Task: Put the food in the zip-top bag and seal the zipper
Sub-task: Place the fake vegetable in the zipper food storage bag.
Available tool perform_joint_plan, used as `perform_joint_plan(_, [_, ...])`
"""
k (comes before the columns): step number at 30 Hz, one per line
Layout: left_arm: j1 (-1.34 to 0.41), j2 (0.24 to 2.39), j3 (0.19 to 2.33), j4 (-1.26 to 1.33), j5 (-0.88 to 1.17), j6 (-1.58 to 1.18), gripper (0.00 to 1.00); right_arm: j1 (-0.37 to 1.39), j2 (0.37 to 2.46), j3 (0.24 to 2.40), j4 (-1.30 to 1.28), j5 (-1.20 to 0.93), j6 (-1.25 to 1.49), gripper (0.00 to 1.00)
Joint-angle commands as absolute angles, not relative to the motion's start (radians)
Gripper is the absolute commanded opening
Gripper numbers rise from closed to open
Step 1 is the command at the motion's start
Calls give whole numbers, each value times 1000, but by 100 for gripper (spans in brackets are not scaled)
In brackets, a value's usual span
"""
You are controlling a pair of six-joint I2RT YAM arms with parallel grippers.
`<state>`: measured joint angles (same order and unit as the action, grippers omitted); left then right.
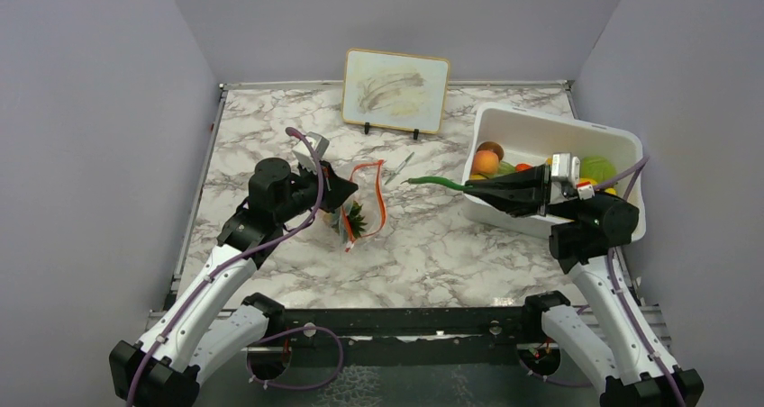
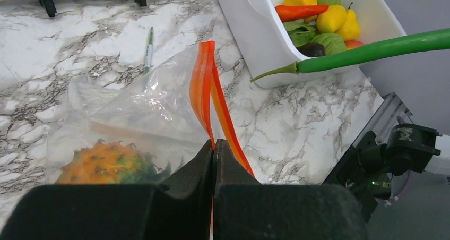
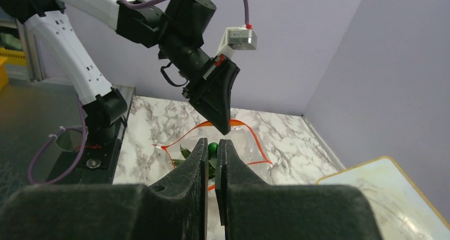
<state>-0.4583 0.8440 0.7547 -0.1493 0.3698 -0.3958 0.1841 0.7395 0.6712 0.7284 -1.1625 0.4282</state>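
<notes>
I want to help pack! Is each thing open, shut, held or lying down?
left gripper, shut on zipper
right gripper, shut on green chili
zip-top bag, mouth open, unsealed
zipper, unzipped
green chili, held in air, outside bag
pineapple, inside bag
white bin, upright, food inside

Nothing legible is showing in any view: no words, labels, brands or numbers. The board (image 1: 396, 90) at 12 o'clock is carrying only grey smears, and the pen (image 2: 149, 50) is appearing too small to read.
</notes>
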Motion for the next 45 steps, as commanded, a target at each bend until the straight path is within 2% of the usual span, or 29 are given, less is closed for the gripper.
perform_joint_plan(1, [-454, 814, 787, -145, 398, -412, 0, 214, 762, 651, 1056, -1226, 541, 1])
perform_joint_plan(11, [-454, 814, 808, -157, 418, -430, 0, 395, 814, 659, 1037, -1223, 453, 1])
perform_joint_plan(21, [-455, 798, 808, -169, 454, -453, 0, 667, 905, 731, 641, -1147, -86, 1])
perform_joint_plan(32, [-454, 781, 828, -217, 474, -448, 0, 721, 975, 850, 198, -1040, -565, 1])
perform_joint_plan(45, [-454, 778, 855, -253, 393, -448, 0, 729, 901, 889, -143, -892, -723, 1])
